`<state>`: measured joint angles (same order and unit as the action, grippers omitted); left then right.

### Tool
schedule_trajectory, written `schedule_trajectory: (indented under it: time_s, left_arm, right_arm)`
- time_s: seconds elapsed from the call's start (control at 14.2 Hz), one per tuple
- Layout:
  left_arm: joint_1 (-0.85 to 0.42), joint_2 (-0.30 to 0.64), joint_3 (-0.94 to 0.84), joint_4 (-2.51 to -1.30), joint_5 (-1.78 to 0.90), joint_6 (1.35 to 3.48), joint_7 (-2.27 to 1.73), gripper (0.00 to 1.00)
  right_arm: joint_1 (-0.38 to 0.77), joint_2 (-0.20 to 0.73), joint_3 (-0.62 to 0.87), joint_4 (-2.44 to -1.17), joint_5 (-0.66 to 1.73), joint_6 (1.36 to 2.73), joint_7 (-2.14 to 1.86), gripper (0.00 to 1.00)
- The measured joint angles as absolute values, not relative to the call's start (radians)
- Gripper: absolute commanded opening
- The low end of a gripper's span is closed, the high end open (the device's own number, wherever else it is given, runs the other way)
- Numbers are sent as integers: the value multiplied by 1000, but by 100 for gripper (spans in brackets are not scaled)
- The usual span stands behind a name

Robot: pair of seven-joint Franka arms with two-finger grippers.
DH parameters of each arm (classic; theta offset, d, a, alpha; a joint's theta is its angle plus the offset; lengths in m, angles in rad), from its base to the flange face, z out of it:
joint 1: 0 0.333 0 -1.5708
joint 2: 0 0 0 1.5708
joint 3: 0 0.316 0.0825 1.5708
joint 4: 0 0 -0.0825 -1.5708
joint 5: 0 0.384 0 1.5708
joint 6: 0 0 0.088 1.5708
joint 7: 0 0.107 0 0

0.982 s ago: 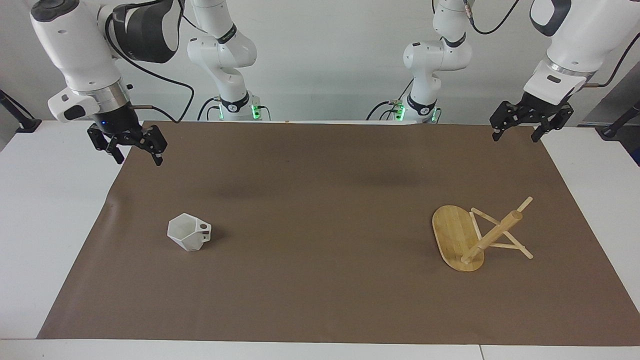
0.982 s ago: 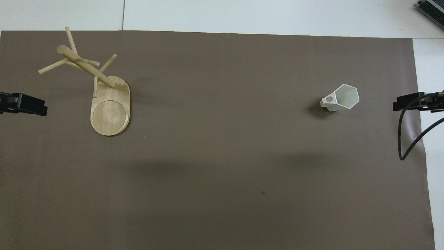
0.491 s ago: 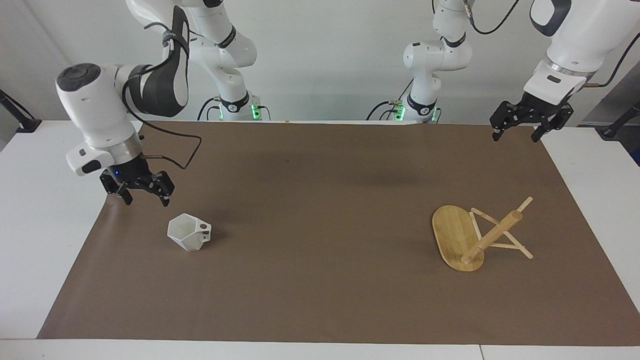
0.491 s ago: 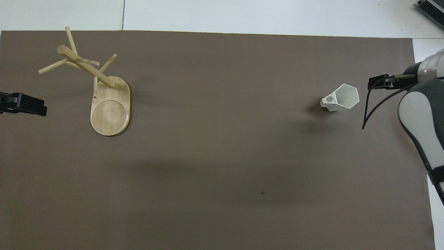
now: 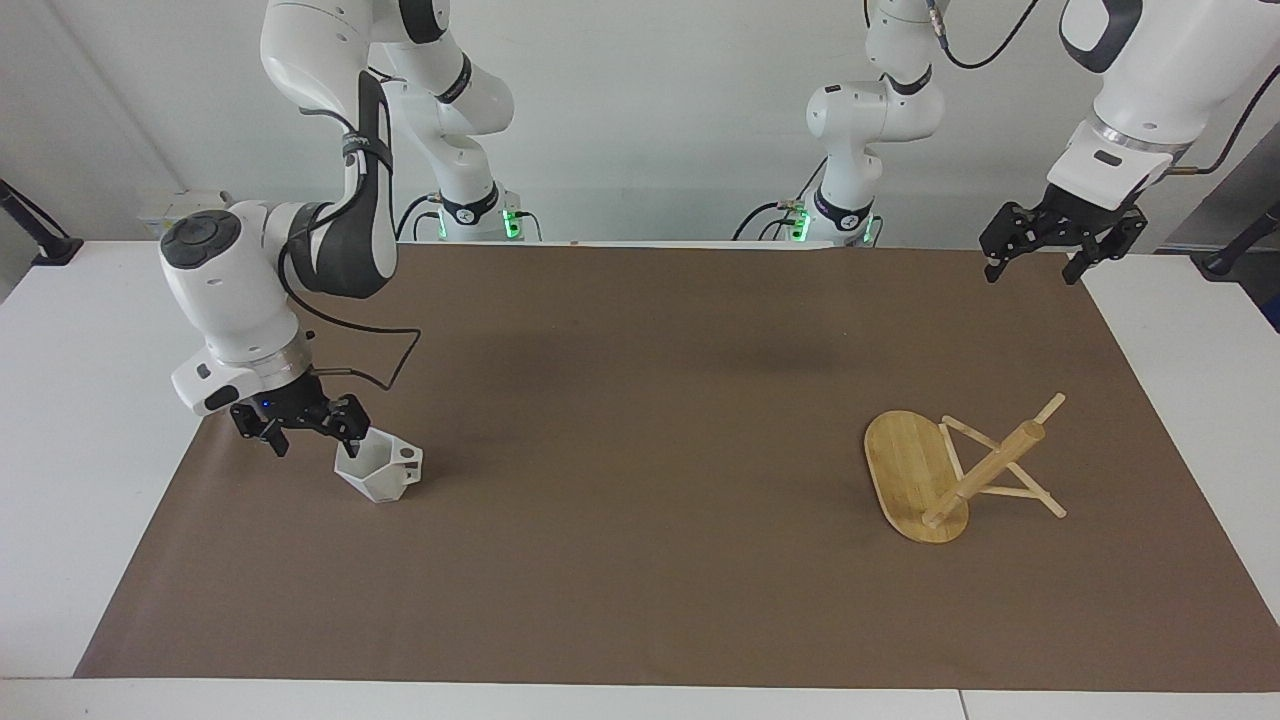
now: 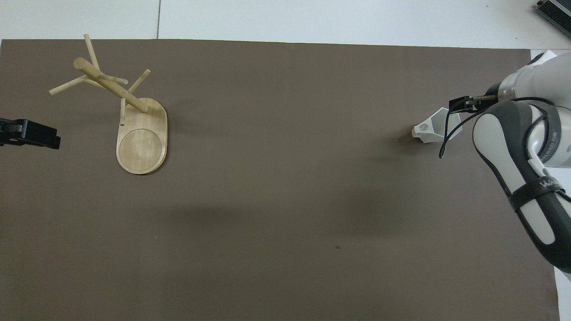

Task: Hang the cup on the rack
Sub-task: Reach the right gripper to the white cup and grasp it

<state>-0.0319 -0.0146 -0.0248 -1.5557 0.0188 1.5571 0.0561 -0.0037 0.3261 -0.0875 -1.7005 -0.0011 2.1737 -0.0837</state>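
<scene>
The white faceted cup (image 5: 382, 472) (image 6: 432, 128) sits on the brown mat toward the right arm's end of the table, with its pierced tab handle pointing toward the table's middle. My right gripper (image 5: 315, 438) is open and still well above the table, near the cup. One fingertip (image 5: 356, 437) is at or above the cup's rim; I cannot tell whether it touches. In the overhead view the right arm covers part of the cup. The bamboo rack (image 5: 915, 475) (image 6: 142, 142) stands toward the left arm's end. My left gripper (image 5: 1033, 268) waits open, high over the mat's corner.
The brown mat (image 5: 640, 420) covers most of the white table. The rack's thin pegs (image 5: 1005, 492) stick out from its post (image 5: 985, 475). The robot bases (image 5: 470, 215) stand at the table's edge.
The right arm has swung down and away from the robots, bringing its open gripper from high over the mat's corner to near the cup. The cup, the rack and the left arm have not moved.
</scene>
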Motion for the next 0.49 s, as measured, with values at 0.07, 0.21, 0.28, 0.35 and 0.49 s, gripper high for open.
schedule_trajectory:
  time_s: [0.07, 0.21, 0.28, 0.35, 0.49]
  left_arm:
    - [-32, -15, -25, -1556, 19, 1557, 56, 100]
    - [-32, -15, -25, -1556, 19, 1557, 56, 100]
    - [-32, -15, -25, -1556, 19, 1557, 56, 100]
    - [-32, -15, -25, -1556, 19, 1557, 56, 100]
    - [-32, -15, -25, -1556, 19, 1557, 56, 100]
  right_arm:
    - [-3, 333, -88, -1702, -1, 2175, -84, 100]
    - [-5, 349, -88, -1713, -1, 2196, -84, 100]
    - [-6, 356, -88, -1723, -1, 2214, -84, 100]
    - [-7, 364, -90, -1732, -1, 2225, -86, 100]
    - [-9, 374, -92, -1740, -1, 2232, -98, 100]
